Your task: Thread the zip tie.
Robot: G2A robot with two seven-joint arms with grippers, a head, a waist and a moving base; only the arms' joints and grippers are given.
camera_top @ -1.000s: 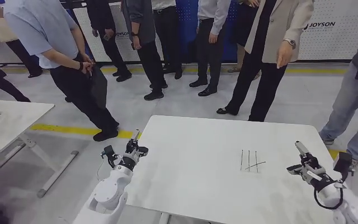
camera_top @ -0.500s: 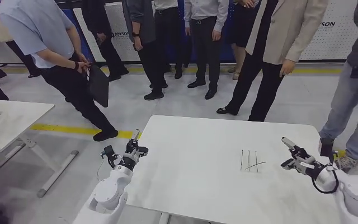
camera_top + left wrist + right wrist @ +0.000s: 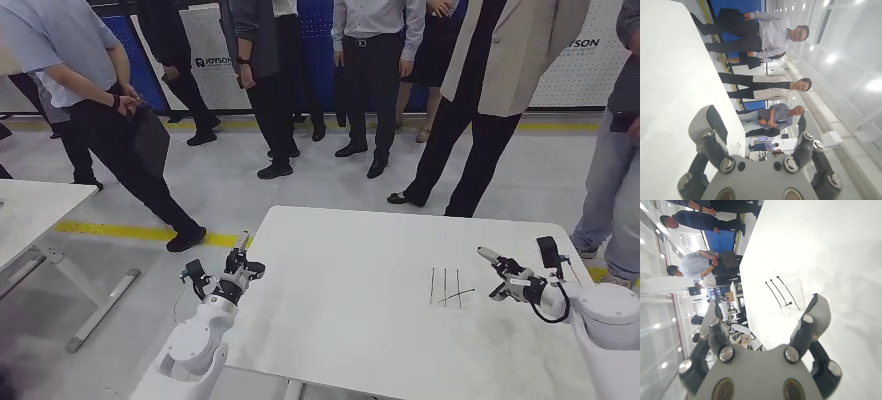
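White table (image 3: 340, 300), R pincer (image 3: 764, 303) wide open, empty, near zip ties (image 3: 445, 286)

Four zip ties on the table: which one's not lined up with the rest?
The crosswise zip tie, lying across the robot-side ends of the row. The other three zip ties lie parallel, side by side.

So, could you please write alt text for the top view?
Black zip ties lie on a white table, three side by side and one across them. The open right gripper is beside them; the open left gripper is at the opposite table edge.
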